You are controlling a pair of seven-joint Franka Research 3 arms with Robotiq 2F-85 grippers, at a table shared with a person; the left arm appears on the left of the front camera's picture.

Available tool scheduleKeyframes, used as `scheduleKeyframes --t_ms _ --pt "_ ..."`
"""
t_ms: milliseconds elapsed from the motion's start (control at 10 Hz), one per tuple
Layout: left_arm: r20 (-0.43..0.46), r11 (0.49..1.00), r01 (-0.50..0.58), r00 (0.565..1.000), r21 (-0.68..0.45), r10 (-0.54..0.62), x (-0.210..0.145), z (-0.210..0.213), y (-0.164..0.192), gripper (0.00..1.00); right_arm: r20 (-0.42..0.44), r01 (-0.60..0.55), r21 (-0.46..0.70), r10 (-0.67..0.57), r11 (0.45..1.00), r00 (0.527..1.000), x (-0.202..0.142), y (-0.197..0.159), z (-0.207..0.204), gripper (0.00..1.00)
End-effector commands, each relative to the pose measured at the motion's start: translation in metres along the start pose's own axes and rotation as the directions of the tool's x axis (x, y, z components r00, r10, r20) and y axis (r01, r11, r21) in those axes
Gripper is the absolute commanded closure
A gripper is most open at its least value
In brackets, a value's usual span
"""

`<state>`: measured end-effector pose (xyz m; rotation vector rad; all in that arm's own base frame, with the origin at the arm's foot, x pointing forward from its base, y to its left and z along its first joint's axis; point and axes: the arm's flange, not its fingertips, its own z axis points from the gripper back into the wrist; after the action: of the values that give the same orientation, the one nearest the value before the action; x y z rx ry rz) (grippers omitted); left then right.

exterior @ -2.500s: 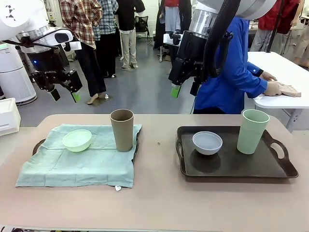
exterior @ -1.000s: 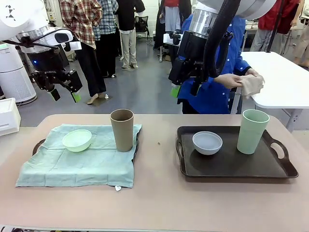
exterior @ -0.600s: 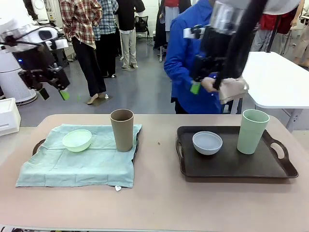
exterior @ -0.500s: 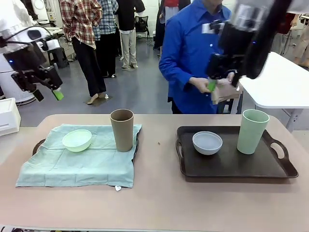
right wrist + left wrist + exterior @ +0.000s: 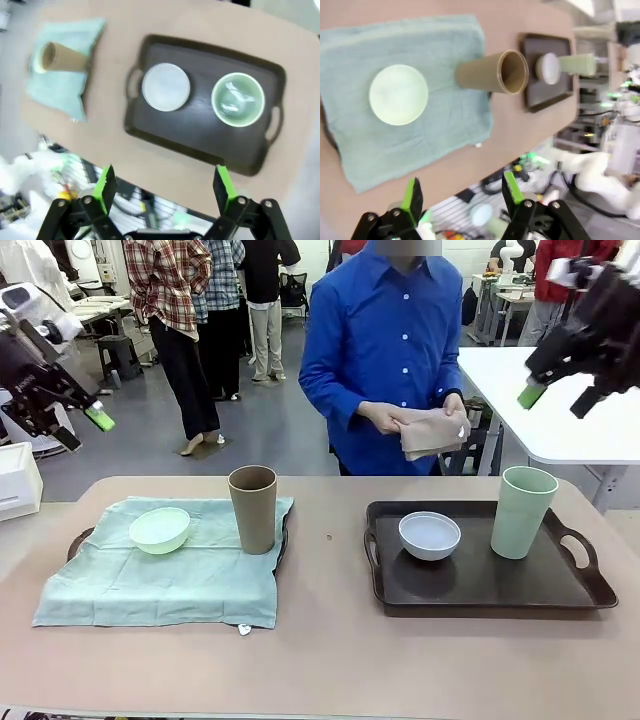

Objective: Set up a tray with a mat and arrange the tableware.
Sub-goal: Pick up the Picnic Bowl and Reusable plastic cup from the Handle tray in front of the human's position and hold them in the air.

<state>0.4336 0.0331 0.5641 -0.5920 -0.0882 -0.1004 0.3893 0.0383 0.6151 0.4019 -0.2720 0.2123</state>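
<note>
Tableware set out, jaws wide and empty.
The left gripper [image 5: 82,430] hangs open high up. The mint green bowl [image 5: 159,530] and brown cup [image 5: 253,508] stand on a teal mat [image 5: 150,590]. The front view adds a person holding a folded beige cloth [image 5: 432,430]. A dark tray [image 5: 480,590] holds the pale blue-white bowl [image 5: 430,535] and pale green cup [image 5: 523,512]. The right gripper [image 5: 558,400] is open, and its wrist view looks down into that cup.

Left of centre in the frame, a shallow mint-green bowl [image 5: 159,530] and an upright tall brown handleless cup [image 5: 252,508] sit on a rumpled pale-teal cloth mat [image 5: 150,585] (a dark tray handle [image 5: 78,541] peeks out beneath). At right, a pale blue-white bowl [image 5: 429,535] and an upright pale-green cup [image 5: 524,511] stand in a dark brown handled tray [image 5: 480,588].
</note>
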Motion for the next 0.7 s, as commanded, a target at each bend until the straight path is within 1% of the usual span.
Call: scheduleKeyframes --t_ms 0,100,300,400,500,600 --pt "0.054 0.983 -0.028 0.998 -0.182 0.039 0.002 0.020 0.019 0.16 0.121 0.019 0.227 -0.048 0.974 0.992 -0.027 -0.041 0.005 0.00" --pt "0.063 0.965 -0.056 0.995 -0.257 0.074 0.000 0.026 0.031 0.16 0.162 0.019 0.284 -0.068 0.959 0.984 -0.036 -0.061 0.014 0.00" --pt "0.046 0.908 -0.117 0.988 -0.403 0.147 0.000 0.032 0.054 0.16 0.227 0.027 0.362 -0.116 0.932 0.967 -0.055 -0.097 0.035 0.00" --pt "0.025 0.867 -0.157 0.981 -0.472 0.191 -0.004 0.033 0.066 0.16 0.246 0.031 0.406 -0.142 0.913 0.959 -0.062 -0.110 0.042 0.00" --pt "0.000 0.835 -0.189 0.975 -0.518 0.221 -0.010 0.034 0.077 0.16 0.258 0.032 0.457 -0.167 0.889 0.952 -0.070 -0.121 0.050 0.00" --pt "-0.018 0.811 -0.201 0.973 -0.550 0.229 -0.018 0.034 0.084 0.16 0.235 0.054 0.504 -0.196 0.862 0.952 -0.081 -0.133 0.057 0.00"
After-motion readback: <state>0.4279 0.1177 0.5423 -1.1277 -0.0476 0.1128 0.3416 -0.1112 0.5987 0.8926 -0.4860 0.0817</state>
